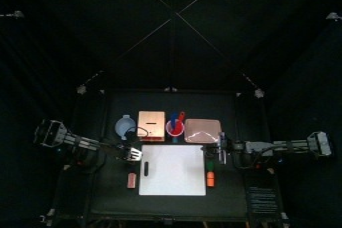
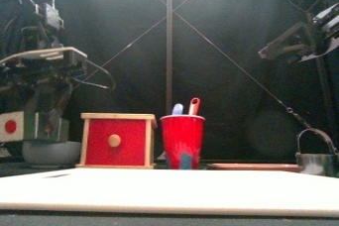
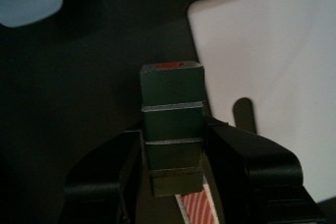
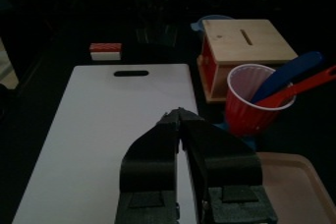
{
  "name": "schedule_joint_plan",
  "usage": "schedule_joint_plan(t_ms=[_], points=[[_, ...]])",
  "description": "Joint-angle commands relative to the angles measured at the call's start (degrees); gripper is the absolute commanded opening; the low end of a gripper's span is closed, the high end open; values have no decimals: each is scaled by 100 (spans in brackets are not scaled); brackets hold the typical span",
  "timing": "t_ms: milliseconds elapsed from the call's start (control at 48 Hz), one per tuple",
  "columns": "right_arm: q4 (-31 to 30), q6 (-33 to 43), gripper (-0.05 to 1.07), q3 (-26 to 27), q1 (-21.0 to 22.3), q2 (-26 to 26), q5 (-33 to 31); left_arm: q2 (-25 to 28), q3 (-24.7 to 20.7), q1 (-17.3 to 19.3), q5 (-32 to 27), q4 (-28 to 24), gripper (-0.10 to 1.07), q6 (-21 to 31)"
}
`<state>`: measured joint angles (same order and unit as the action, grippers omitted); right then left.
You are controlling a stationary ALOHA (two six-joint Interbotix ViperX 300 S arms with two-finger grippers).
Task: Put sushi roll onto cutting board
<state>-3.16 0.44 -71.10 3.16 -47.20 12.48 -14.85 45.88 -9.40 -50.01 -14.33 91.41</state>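
The sushi roll (image 3: 172,95), a dark green stubby block with a red end, is held in the air over the black table just off the edge of the white cutting board (image 3: 276,51). My left gripper (image 3: 175,141) has a jaw pressed against each long side of the roll. In the top view the left gripper (image 1: 134,154) sits at the cutting board's (image 1: 174,169) left far corner. My right gripper (image 4: 184,122) hovers shut just off the cutting board (image 4: 112,140), holding nothing, near its right far corner (image 1: 215,155).
Behind the board stand a wooden box with a red front (image 2: 117,139), a red cup (image 2: 181,141) with utensils, a pinkish tray (image 1: 203,129) and a pale bowl (image 1: 124,126). Small orange-red pieces lie at the board's left (image 1: 131,179) and right (image 1: 210,178).
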Motion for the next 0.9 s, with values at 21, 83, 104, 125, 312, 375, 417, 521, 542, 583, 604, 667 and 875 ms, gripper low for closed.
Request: schedule_joint_plan(t_ms=[21, 83, 104, 125, 312, 375, 417, 521, 542, 583, 604, 667, 875], points=[[9, 9, 8, 88, -9, 26, -9, -272, -308, -9, -44, -132, 70, 9], [18, 9, 8, 88, 0, 26, -18, -264, -457, -9, -44, -185, 70, 9], [18, 9, 8, 88, 0, 26, -18, -237, -510, -18, -35, -211, 70, 9], [18, 9, 8, 88, 0, 35, -18, -202, -562, -26, -26, -229, 70, 18], [18, 9, 8, 88, 0, 26, -26, 571, -1178, -35, 299, -281, 70, -26], [18, 9, 8, 88, -9, 35, -44, 861, -1406, -26, 439, -272, 70, -9], [9, 9, 8, 88, 0, 26, -70, 1081, -1573, -35, 554, -272, 70, -26], [9, 9, 8, 79, -9, 26, -105, 1608, -2004, -70, 879, -264, 70, -53], [9, 9, 8, 70, 0, 26, -114, 1688, -2092, -70, 905, -264, 70, -62], [18, 9, 8, 62, 0, 26, -132, 1828, -2241, -79, 940, -237, 70, -53], [18, 9, 8, 44, -9, 35, -132, 1898, -2312, -88, 949, -229, 70, -53], [18, 9, 8, 35, -9, 26, -158, 2083, -2522, -88, 949, -176, 70, -44], [9, 9, 8, 26, -9, 26, -316, 2733, -3217, -123, 949, 290, 70, -9]])
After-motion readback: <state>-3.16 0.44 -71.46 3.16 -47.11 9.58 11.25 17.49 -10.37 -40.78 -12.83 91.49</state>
